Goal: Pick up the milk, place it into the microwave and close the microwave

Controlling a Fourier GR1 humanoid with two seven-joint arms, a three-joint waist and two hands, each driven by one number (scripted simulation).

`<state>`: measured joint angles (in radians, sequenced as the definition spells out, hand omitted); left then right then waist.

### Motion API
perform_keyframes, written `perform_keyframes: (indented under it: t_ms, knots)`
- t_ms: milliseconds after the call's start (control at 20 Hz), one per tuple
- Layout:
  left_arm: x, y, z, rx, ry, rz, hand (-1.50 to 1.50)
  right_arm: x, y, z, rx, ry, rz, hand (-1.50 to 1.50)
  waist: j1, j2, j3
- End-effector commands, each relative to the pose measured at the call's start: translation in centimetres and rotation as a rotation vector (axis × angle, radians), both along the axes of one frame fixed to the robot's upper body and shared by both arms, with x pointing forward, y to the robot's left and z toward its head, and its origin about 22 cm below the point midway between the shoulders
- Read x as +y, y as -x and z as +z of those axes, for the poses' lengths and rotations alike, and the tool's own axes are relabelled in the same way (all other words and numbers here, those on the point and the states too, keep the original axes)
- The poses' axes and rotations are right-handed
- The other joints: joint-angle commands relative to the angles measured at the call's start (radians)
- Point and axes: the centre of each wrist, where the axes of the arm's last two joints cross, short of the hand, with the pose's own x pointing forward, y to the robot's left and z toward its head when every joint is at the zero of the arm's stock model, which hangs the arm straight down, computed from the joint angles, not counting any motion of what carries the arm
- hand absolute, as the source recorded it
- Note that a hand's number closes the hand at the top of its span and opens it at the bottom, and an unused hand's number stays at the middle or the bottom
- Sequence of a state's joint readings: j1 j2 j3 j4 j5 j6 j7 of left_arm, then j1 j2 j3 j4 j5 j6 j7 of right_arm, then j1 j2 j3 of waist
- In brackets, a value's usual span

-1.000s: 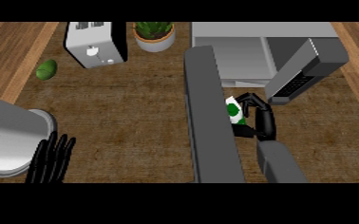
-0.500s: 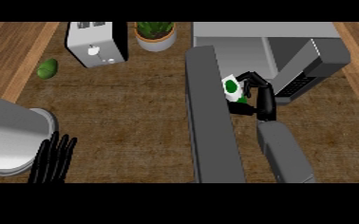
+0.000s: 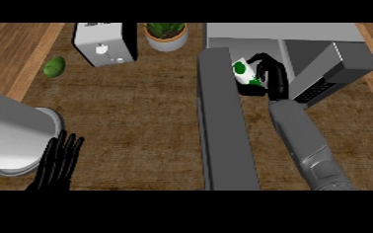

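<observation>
At the far left my left hand (image 3: 58, 160) rests low over the brown tabletop (image 3: 138, 108), its fingers straight and pointing up, holding nothing, with a large grey-white round object beside it at the left edge. Up the tabletop near the left border lies a small green avocado (image 3: 54, 66). To its right stands a white toaster (image 3: 106, 44), and beside that a potted plant (image 3: 166, 35) in a pale pot. Further right, the open microwave door (image 3: 224, 128) runs as a long grey slab down the middle of the view. Just past its upper end I hold the milk (image 3: 244, 72), a white carton with green marks, at the mouth of the microwave (image 3: 291, 39); whether it touches the oven floor I cannot tell. My right hand (image 3: 271, 76) is wrapped around the milk, fingers curled over its far side. My right forearm leads down to the lower right edge.
</observation>
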<state>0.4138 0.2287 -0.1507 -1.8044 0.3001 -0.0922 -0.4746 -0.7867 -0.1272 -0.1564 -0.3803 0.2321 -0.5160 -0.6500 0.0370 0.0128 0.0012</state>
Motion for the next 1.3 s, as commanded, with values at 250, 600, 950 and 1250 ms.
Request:
perform_keyframes:
  t_ms: [250,600,950,1250]
  knots:
    - [0.1,-1.0,0.1,-0.024,-0.002,-0.037,-1.50,-2.8,-2.2,2.7,0.009,0.172,-0.160,1.50,0.045,0.019,0.002]
    - [0.2,-2.1,1.1,0.000,-0.128,-0.012,-1.50,-3.5,-3.4,4.7,-0.062,0.243,-0.335,1.50,0.067,0.034,0.005]
    - [-0.6,-1.8,0.2,-0.005,-0.147,-0.039,-1.50,-3.6,-2.5,3.1,-0.038,0.381,-0.330,-1.50,0.088,0.039,0.004]
    - [-1.1,-2.5,0.7,-0.006,-0.149,-0.067,-1.50,-4.2,-3.3,4.7,0.009,0.332,-0.228,-1.50,0.092,0.045,0.006]
